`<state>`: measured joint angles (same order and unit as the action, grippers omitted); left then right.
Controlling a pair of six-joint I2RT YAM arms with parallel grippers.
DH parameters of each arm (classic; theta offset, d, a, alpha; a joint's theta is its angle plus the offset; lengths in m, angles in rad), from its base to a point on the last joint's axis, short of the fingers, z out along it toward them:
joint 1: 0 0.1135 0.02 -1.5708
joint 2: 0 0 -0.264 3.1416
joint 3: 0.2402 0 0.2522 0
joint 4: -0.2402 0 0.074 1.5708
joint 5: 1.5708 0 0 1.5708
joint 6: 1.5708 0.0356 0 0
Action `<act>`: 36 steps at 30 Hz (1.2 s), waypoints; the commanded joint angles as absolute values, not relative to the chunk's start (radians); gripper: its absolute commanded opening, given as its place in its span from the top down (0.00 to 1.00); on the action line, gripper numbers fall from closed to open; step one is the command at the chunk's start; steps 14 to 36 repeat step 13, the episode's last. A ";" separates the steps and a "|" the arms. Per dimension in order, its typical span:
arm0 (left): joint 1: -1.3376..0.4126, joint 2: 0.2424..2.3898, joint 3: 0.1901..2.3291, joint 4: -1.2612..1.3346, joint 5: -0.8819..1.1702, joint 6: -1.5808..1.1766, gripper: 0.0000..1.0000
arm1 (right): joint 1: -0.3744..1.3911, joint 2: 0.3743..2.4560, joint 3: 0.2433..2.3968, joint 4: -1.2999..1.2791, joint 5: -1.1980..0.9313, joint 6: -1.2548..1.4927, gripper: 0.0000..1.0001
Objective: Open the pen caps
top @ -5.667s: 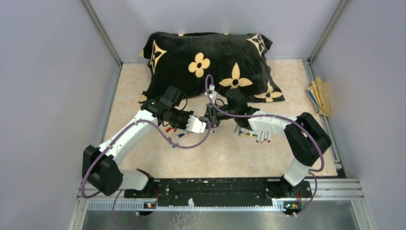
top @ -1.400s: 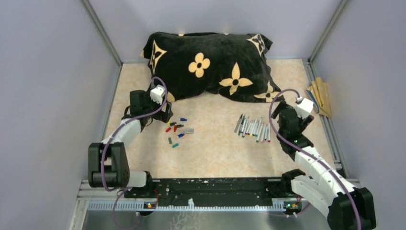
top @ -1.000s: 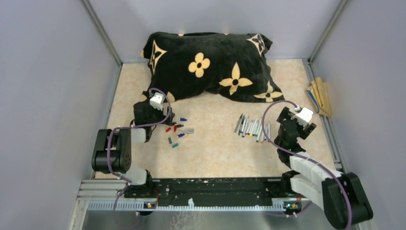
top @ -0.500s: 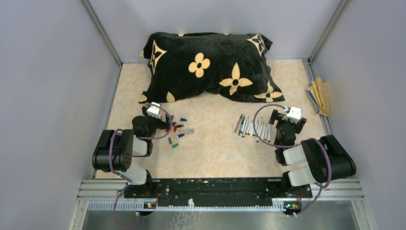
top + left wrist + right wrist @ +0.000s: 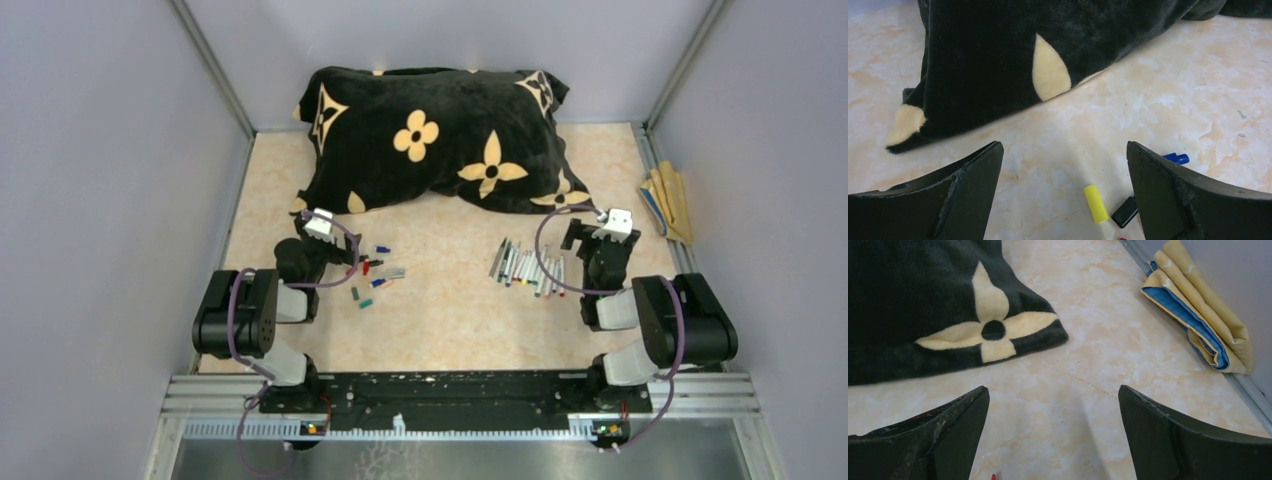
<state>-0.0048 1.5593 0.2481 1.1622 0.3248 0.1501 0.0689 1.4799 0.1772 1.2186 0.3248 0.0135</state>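
Several small coloured pen caps (image 5: 368, 276) lie scattered on the table left of centre. A row of pens (image 5: 528, 267) lies side by side right of centre. My left gripper (image 5: 332, 254) hangs open and empty just left of the caps. In the left wrist view its wide-apart fingertips (image 5: 1064, 145) frame bare table, with a yellow cap (image 5: 1096, 203), a black cap (image 5: 1124, 212) and a blue cap (image 5: 1175, 158) by the right finger. My right gripper (image 5: 588, 241) stands open and empty at the right end of the pens. Between its fingertips (image 5: 1053, 389) only a red pen tip (image 5: 993, 476) shows.
A black pillow (image 5: 440, 135) with yellow flowers fills the back of the table; its corners show in both wrist views (image 5: 998, 50) (image 5: 923, 300). A folded yellow and blue cloth (image 5: 668, 203) (image 5: 1193, 305) lies by the right wall. Both arms are folded close to their bases.
Both arms have moved apart and folded up over the last few seconds. The grippers have opened and are empty. Caps and pens have not moved.
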 commanded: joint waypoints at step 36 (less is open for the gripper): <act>-0.006 1.557 0.258 1.183 0.333 0.140 0.01 | 0.063 1.461 0.183 1.229 0.280 0.033 0.01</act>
